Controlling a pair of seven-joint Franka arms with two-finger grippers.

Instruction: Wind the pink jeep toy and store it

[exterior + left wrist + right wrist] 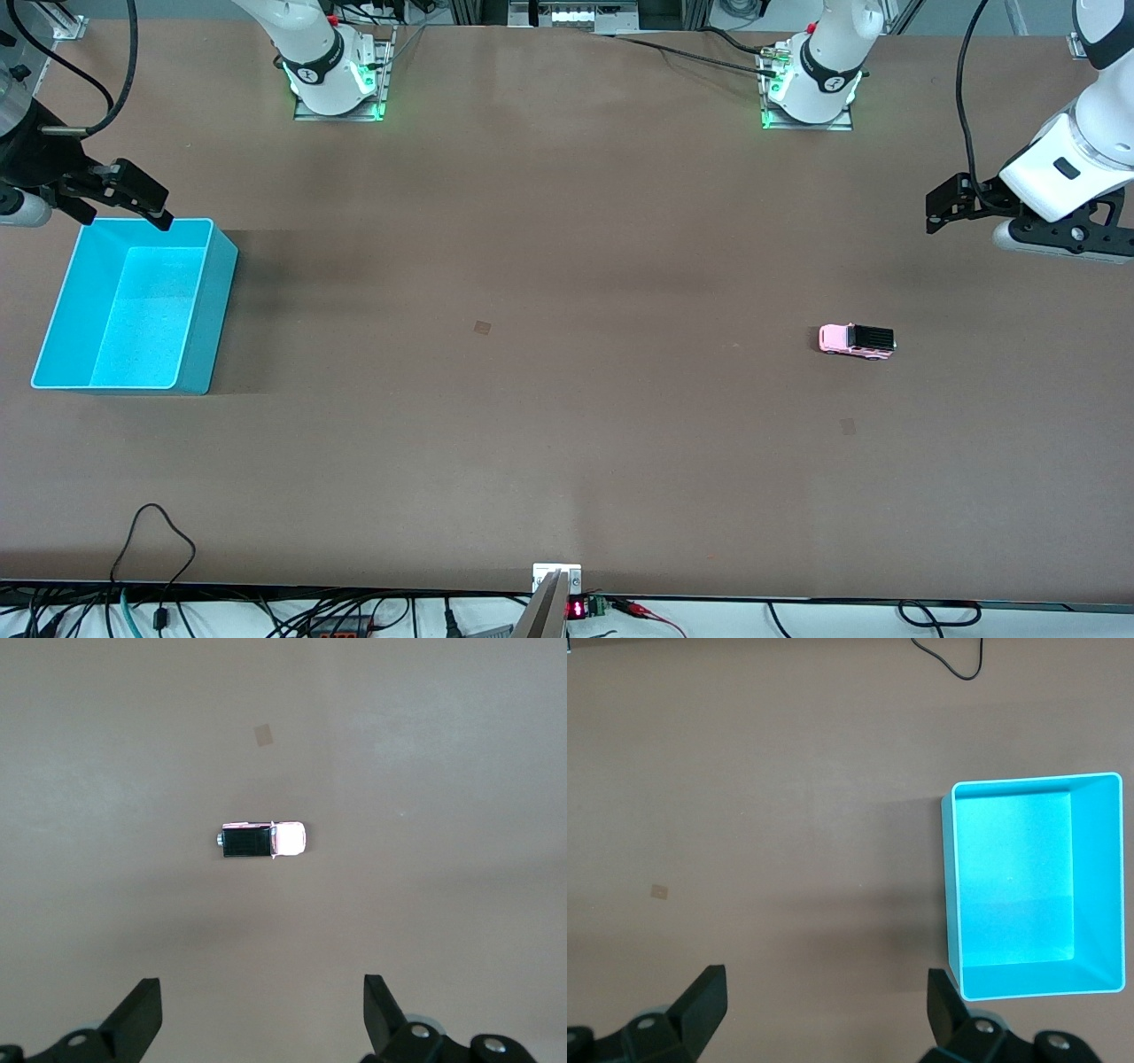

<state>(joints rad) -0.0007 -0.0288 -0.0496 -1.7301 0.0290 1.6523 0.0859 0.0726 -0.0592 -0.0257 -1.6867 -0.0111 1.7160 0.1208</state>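
The pink jeep toy [856,340] stands on the brown table toward the left arm's end, its black ribbed roof up. It also shows in the left wrist view [263,840]. My left gripper [937,211] is open and empty in the air, over bare table beside the jeep, its fingers [142,1010] spread wide. The cyan bin [209,310] sits empty at the right arm's end and also shows in the right wrist view [955,895]. My right gripper [159,208] is open and empty, up over bare table beside the bin.
Two small tape marks lie on the table, one near the middle [482,327] and one nearer the front camera than the jeep [848,426]. A black cable [151,532] loops onto the table's front edge. The arm bases [337,71] stand along the back edge.
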